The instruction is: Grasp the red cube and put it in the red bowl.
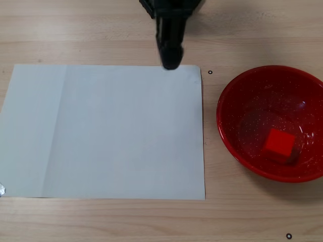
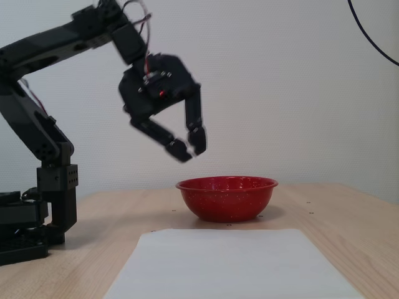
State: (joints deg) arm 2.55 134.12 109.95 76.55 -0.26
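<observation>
In the fixed view from above, the arm is cut off by the top edge of the frame, so only a dark tapering end of the pincer [image 1: 171, 59] shows at upper centre, and its opening cannot be read there. The red bowl [image 1: 237, 85] sits at the right side and is clipped by the right edge. The red cube [image 1: 278, 143] lies inside it, on the speckled floor toward the lower right of the bowl.

In the fixed view from the side, the cube is hidden behind the wall of the red bowl [image 2: 227, 200], which stands at centre on the wooden surface [image 2: 349, 230]. The arm's base is cut off at the left edge.

The pincer [image 2: 189, 145] hangs in the upper left of centre in this side view, well above the surface and to the left of the bowl. Its fingers are slightly parted, tips close together with a small gap, and it holds nothing and touches nothing.

A white sheet of paper [image 1: 106, 131] lies flat on the surface, just left of the bowl in the top view.
</observation>
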